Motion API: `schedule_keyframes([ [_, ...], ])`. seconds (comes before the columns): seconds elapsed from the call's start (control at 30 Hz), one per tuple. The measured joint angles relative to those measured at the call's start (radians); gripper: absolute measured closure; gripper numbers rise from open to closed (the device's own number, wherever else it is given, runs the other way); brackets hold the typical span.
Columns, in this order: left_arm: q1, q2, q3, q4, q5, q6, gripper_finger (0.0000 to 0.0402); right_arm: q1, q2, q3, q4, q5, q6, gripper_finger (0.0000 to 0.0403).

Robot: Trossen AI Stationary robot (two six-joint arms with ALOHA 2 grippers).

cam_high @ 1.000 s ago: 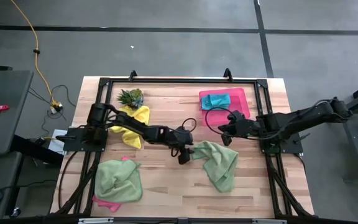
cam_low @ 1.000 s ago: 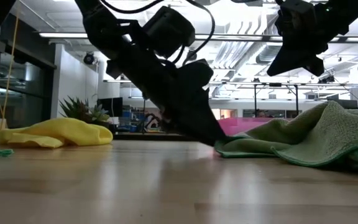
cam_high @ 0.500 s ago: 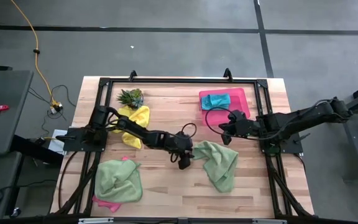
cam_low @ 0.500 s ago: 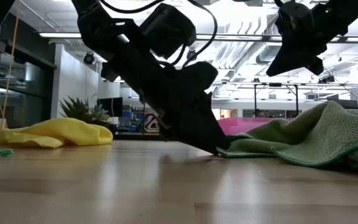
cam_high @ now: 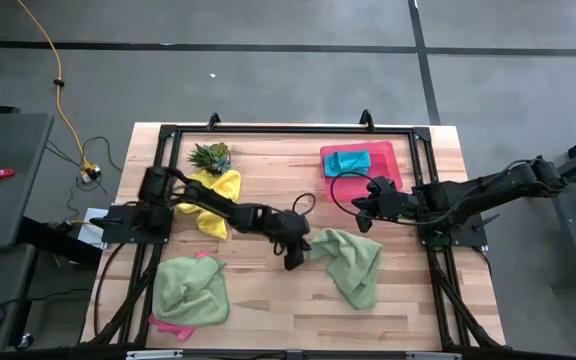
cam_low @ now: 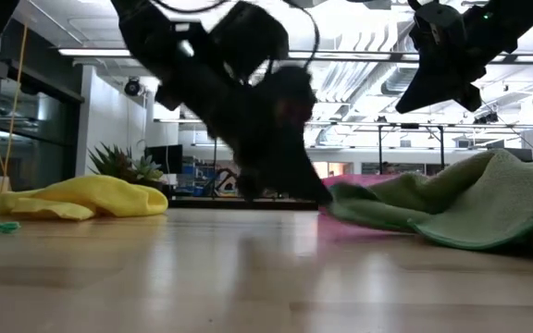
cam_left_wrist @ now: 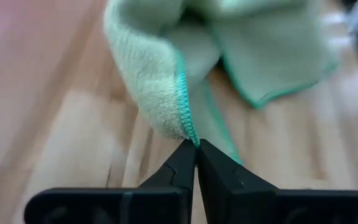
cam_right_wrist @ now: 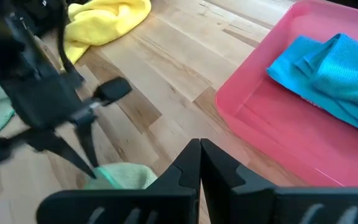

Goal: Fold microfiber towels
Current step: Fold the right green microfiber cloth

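A crumpled light green towel (cam_high: 353, 262) lies right of the table's middle, and my left gripper (cam_high: 298, 252) is shut on its left corner. My right gripper (cam_high: 360, 216) hangs shut above the table just behind this towel and holds nothing; the low view shows it high up (cam_low: 440, 85). A second light green towel (cam_high: 190, 290) lies on a pink one (cam_high: 168, 326) at the near left. A yellow towel (cam_high: 214, 192) rests at the far left. A teal towel (cam_high: 348, 160) lies in the pink tray (cam_high: 383, 172). My left gripper pinches the green towel's corner at its teal-stitched hem (cam_left_wrist: 189, 132) between the tips of its two fingers (cam_left_wrist: 211, 163). The fingers come from the table's left, slanting down. The corner (cam_low: 339, 192) is raised a little off the wood; the towel's other parts lie slack on the table.
A small spiky green plant (cam_high: 211, 155) stands at the far left beside the yellow towel. A black frame (cam_high: 298, 130) runs along the table's edges. Bare wood (cam_high: 268, 300) lies between the two green towels.
My left gripper has shut on the green towel's left corner, rolled a little and risen slightly. That corner now stands off the table, while the remainder of the towel has stayed where it lay.
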Motion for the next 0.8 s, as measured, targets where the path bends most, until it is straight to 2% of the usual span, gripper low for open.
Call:
schedule_keyframes([
  [0.23,0.1,-0.263,0.001,-0.179,0.149,0.06,0.04,-0.004,0.0,0.0,0.015,0.013,0.0,0.0403],
  [0.43,0.164,-0.433,0.002,-0.254,0.335,-0.145,0.0401,-0.006,0.0,0.0,0.016,0.036,-0.004,0.0403],
  [0.63,0.153,-0.491,0.002,-0.153,0.477,-0.29,0.0401,-0.006,0.0,-0.001,0.017,0.05,0.0,0.0403],
  [0.7,0.156,-0.487,0.002,-0.147,0.467,-0.29,0.0401,-0.006,0.0,-0.001,0.018,0.049,0.0,0.0403],
  [0.8,0.179,-0.437,0.003,-0.163,0.368,-0.291,0.0401,-0.006,0.0,-0.001,0.021,0.044,0.004,0.0403],
])
